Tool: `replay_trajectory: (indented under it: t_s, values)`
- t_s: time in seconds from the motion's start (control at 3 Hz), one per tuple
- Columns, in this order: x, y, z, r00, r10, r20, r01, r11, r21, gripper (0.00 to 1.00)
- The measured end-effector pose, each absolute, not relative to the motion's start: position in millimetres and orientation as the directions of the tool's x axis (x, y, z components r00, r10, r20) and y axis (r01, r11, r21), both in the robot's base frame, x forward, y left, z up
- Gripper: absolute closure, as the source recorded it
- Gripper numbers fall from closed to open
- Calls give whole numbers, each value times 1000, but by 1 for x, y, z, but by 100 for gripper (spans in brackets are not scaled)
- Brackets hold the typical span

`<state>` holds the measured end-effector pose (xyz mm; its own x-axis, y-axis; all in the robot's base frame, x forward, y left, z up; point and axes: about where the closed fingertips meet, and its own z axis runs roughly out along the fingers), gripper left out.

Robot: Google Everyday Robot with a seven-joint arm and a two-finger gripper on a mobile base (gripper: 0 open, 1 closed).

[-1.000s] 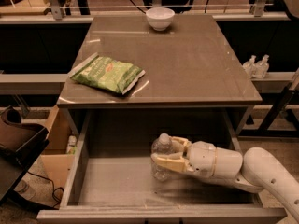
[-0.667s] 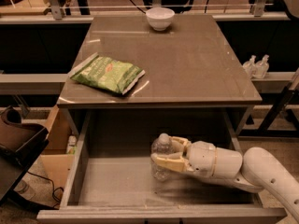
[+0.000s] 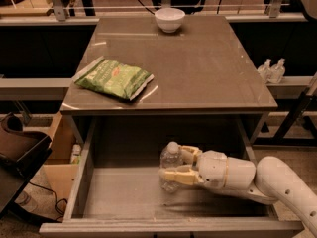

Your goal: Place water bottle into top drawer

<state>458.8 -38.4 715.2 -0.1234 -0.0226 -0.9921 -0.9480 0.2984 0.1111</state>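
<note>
The top drawer (image 3: 119, 192) stands pulled open under the table, wide and shallow with a flat grey bottom. The water bottle (image 3: 171, 170), clear with a white cap, stands upright on the drawer bottom, near the middle. My gripper (image 3: 177, 163) reaches in from the right inside the drawer. Its cream fingers (image 3: 179, 175) sit on either side of the bottle, opening around its body. The white arm runs off to the lower right.
On the table top (image 3: 208, 68) lie a green snack bag (image 3: 114, 78) at the left front and a white bowl (image 3: 170, 19) at the back. Two tiny pump bottles (image 3: 272, 71) stand on a shelf at right. A tan wooden box (image 3: 57, 155) sits at left.
</note>
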Motion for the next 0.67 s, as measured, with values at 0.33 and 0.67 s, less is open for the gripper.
replay_trajectory:
  t_s: [0.33, 0.67]
  values:
    - [458, -37, 715, -123, -23, -992, -949, 295, 111, 0]
    - [458, -37, 715, -123, -23, -992, -949, 295, 111, 0]
